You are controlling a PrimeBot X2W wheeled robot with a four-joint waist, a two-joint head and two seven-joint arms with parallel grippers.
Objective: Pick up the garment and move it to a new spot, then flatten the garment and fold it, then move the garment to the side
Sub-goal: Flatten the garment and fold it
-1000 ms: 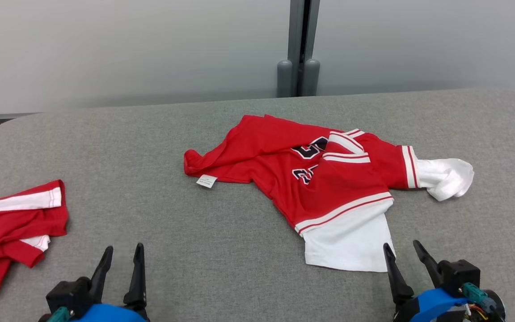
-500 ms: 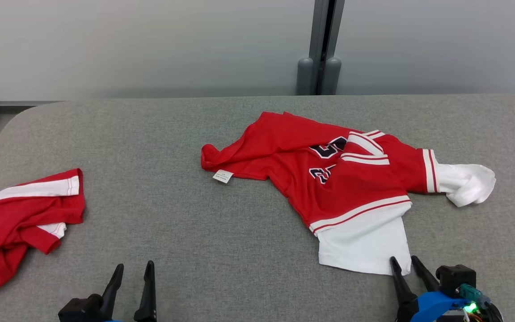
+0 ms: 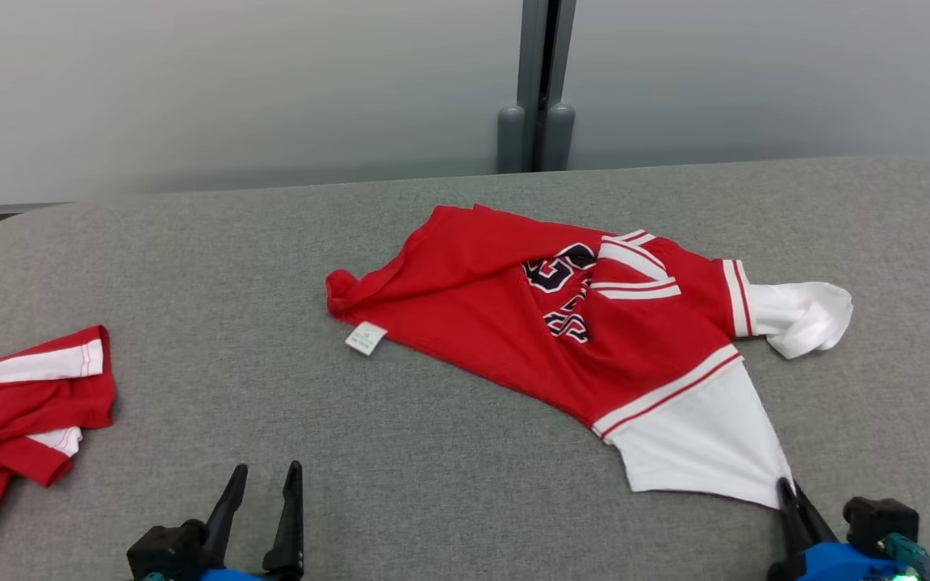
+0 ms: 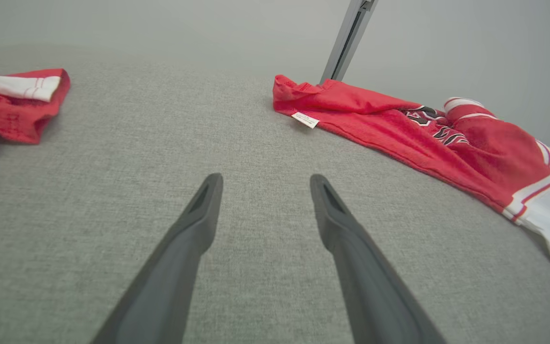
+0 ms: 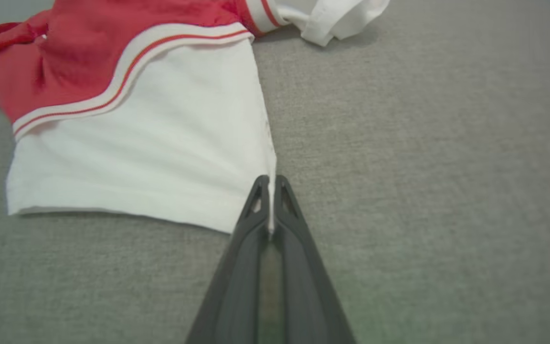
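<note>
At right end effector, garment corner

Left gripper hovers with jaws wide (tips pointing forward), right gripper clamped on the garment corner

Garment centre-right on the table, right tool at its near corner, another garment at the left edge
</note>
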